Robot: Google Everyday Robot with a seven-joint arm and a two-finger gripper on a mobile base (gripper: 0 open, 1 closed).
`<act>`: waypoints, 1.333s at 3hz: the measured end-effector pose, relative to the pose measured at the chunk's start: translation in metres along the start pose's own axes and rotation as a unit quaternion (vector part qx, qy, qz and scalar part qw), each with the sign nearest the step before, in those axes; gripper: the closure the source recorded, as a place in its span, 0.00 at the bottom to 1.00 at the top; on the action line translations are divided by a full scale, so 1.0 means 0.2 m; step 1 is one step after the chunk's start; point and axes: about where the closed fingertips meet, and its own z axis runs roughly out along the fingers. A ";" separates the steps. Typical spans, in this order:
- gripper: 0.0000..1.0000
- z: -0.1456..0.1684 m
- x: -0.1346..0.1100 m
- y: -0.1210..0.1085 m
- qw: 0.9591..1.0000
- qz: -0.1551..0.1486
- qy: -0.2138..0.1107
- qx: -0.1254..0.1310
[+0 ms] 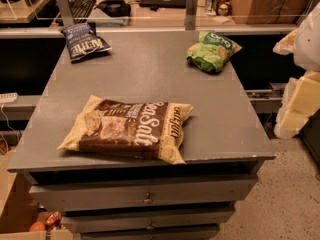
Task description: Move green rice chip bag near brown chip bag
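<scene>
The green rice chip bag lies at the far right of the grey table top. The brown chip bag with white "Sea Salt" lettering lies flat near the front edge, left of centre. The two bags are well apart. My gripper shows as pale yellow and white shapes at the right edge of the view. It is off the table, to the right of the green bag and apart from it, and it holds nothing that I can see.
A dark blue bag with white lettering lies at the far left corner. Behind the table runs a shelf rail with a keyboard and other desk items. Drawers sit below the table front. Speckled floor is at the lower right.
</scene>
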 end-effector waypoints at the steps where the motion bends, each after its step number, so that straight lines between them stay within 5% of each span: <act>1: 0.00 0.00 0.00 0.00 1.000 0.000 0.000 0.000; 2: 0.00 0.05 -0.01 -0.07 1.000 0.003 -0.018 0.000; 3: 0.00 0.23 -0.03 -0.30 0.998 0.037 -0.039 0.015; 4: 0.00 0.45 -0.08 -0.66 0.993 0.084 -0.061 0.052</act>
